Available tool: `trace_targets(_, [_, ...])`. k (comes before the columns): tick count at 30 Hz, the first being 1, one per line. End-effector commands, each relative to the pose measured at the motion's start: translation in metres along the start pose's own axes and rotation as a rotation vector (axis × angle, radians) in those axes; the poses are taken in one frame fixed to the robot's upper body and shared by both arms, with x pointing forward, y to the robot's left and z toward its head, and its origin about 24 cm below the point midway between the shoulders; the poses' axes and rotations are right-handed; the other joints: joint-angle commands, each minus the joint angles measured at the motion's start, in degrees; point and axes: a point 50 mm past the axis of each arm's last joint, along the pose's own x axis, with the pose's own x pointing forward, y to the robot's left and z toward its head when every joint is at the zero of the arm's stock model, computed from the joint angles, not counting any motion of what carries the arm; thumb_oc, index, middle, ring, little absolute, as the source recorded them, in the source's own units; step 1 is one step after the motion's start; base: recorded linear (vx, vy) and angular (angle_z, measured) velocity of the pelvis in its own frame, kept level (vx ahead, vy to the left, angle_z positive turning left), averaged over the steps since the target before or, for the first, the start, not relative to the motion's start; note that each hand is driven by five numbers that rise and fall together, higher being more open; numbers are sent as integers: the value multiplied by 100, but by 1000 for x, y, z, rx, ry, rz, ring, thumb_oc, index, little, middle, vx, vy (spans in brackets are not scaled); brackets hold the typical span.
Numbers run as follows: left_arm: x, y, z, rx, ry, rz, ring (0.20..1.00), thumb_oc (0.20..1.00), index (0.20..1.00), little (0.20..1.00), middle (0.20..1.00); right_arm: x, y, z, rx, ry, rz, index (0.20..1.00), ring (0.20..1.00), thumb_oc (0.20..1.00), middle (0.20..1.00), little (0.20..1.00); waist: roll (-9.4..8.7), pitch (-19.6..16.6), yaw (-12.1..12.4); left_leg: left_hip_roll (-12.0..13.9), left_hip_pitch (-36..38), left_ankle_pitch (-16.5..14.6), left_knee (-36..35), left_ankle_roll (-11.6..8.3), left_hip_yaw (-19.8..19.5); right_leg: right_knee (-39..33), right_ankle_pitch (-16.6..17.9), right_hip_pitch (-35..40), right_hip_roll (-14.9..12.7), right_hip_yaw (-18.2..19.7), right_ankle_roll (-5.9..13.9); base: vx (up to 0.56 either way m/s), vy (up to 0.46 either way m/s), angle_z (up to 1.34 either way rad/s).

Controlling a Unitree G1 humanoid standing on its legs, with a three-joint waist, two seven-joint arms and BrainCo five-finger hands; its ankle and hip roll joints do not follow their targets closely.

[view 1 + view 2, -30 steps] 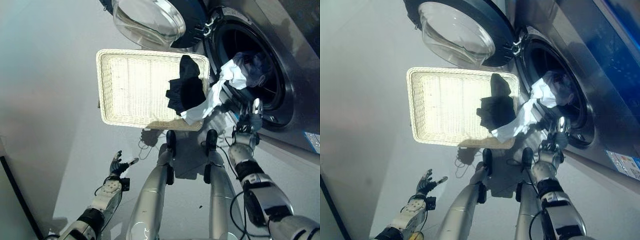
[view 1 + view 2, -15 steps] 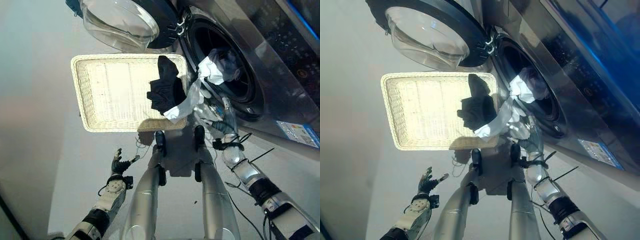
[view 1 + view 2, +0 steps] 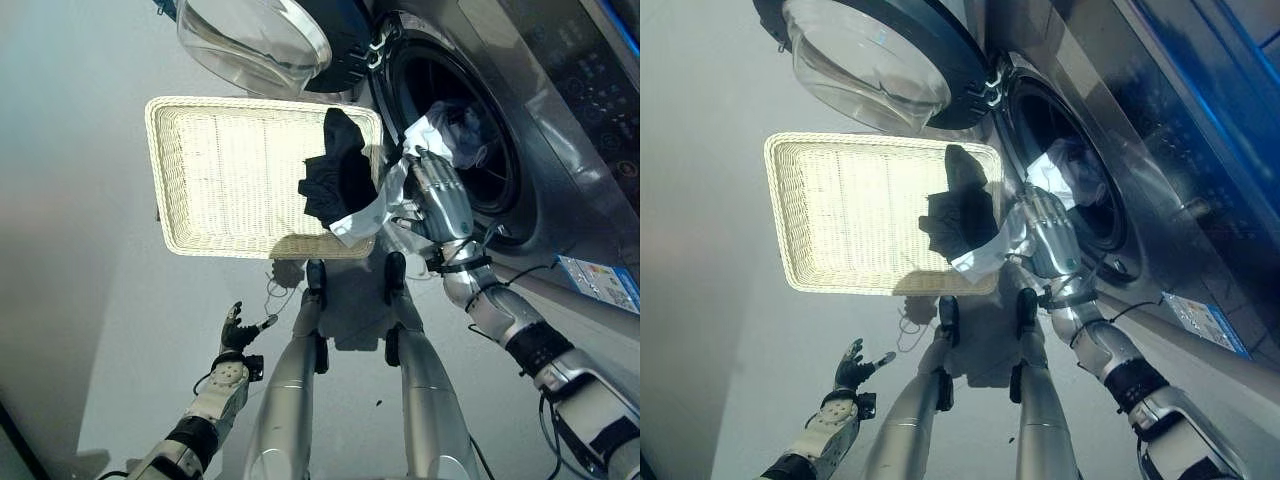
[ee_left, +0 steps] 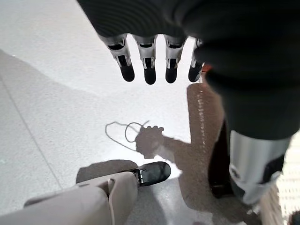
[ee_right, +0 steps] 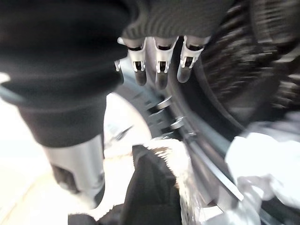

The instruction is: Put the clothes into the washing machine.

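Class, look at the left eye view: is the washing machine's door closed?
No. The round glass door is swung open, leaving the drum opening exposed with white cloth hanging out.

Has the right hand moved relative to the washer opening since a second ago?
Yes. The right hand has risen from below the drum opening to its lower rim, by the white cloth.
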Motion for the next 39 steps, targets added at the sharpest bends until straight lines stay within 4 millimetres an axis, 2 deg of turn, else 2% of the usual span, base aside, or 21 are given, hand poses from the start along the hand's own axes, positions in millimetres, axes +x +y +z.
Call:
trace_targets(1, [5,16,1,46,-2,37,1000,1000,1000,1000,1000,9,-4,0,-78,-73,18,1000,1000,1000,1000,1000,12,-99,226,-293,-39,-186,71,-157,-77,301,-242,-11,104,-175,421,-24,-47,15])
trace_targets(6, [7,15,4,65,-4,20,1000,1000,1000,1000,1000,28,-1,-5,-163,-82,93,1000,1000,1000,1000,1000,1,-99,448,-309,-148,-139,40,-175,-234,329,-246,-68,62,-350,433,-14,-44,16])
trace_targets(10, [8,15,7,76,-13,15,1000,1000,1000,1000,1000,32,5,-15,-221,-29,198,1000,1000,1000,1000,1000,-13,-99,550,-324,-236,-125,49,-177,-312,346,-241,-130,47,-436,440,2,-40,18])
trace_targets(15, [7,14,9,90,-25,8,1000,1000,1000,1000,1000,27,16,-27,-283,36,323,1000,1000,1000,1000,1000,-11,-99,655,-329,-293,-119,16,-169,-378,372,-266,-183,42,-516,438,12,-30,13])
trace_targets(16, [8,13,15,93,-43,8,1000,1000,1000,1000,1000,26,20,-35,-323,81,386,1000,1000,1000,1000,1000,2,-99,713,-315,-413,-70,-1,-172,-402,358,-224,-278,41,-563,441,24,-38,9])
trace_targets(20, [8,12,17,97,-52,3,1000,1000,1000,1000,1000,24,23,-40,-352,112,431,1000,1000,1000,1000,1000,18,-99,750,-322,-438,-82,-18,-170,-428,382,-252,-313,31,-594,449,17,-36,11])
trace_targets(25, [8,10,20,97,-70,-8,1000,1000,1000,1000,1000,21,28,-54,-404,220,573,1000,1000,1000,1000,1000,51,-99,815,-315,-589,-42,-35,-192,-453,370,-218,-453,24,-638,455,20,-25,6])
trace_targets(26, [7,8,24,102,-83,-10,1000,1000,1000,1000,1000,14,32,-64,-446,309,707,1000,1000,1000,1000,1000,57,-99,844,-295,-675,-9,-67,-212,-472,349,-199,-540,36,-648,445,27,-28,4])
trace_targets(33, [7,7,31,104,-104,-15,1000,1000,1000,1000,1000,8,36,-72,-451,404,837,1000,1000,1000,1000,1000,114,-99,902,-300,-911,18,-4,-215,-520,399,-182,-779,54,-668,397,28,-29,3])
trace_targets(39, [6,0,39,65,-116,-34,1000,1000,1000,1000,1000,8,39,-72,-563,360,895,1000,1000,1000,1000,1000,208,-99,916,-287,-1178,83,8,-237,-515,435,-162,-1048,74,-658,376,34,-41,6])
